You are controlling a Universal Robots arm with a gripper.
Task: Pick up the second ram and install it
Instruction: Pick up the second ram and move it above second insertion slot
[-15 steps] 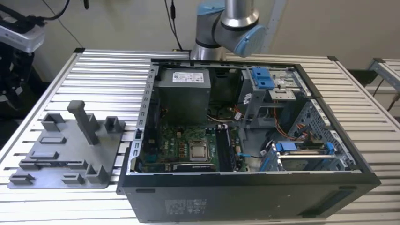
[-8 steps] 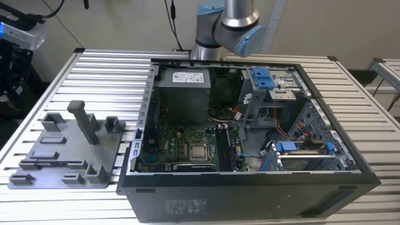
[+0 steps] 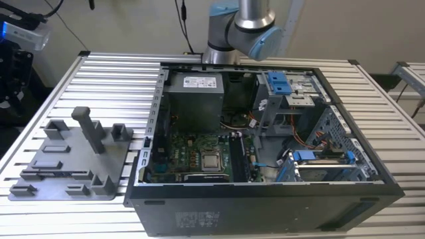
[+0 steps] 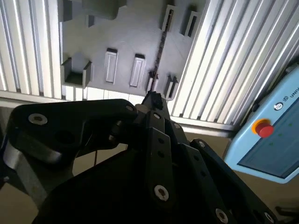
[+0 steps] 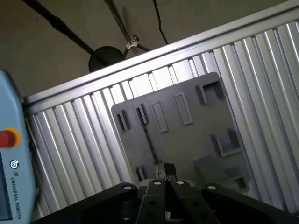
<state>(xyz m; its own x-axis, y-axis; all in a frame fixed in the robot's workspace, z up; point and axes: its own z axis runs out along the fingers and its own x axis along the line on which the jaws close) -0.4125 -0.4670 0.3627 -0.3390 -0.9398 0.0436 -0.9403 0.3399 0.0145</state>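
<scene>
The second ram (image 5: 148, 144) stands edge-on as a thin dark strip on the grey fixture plate (image 5: 187, 140), held between small slotted blocks. It is seen in both wrist views, and in the second wrist view the ram (image 4: 159, 53) runs along the plate (image 4: 126, 37) toward my fingertips. My gripper (image 5: 164, 171) hangs well above the plate, over the near end of the ram and clear of it. Its black fingers (image 4: 152, 100) are pressed together with nothing between them. In the exterior view the fixture plate (image 3: 73, 159) lies to the left of the open computer case (image 3: 265, 144).
The case holds a motherboard (image 3: 199, 159) with long black slots, a power supply (image 3: 192, 99) and blue drive brackets. A teach pendant (image 4: 268, 135) with a red button lies beyond the ribbed table's edge. Upright grey blocks and a tall post (image 3: 89, 129) rise from the fixture plate.
</scene>
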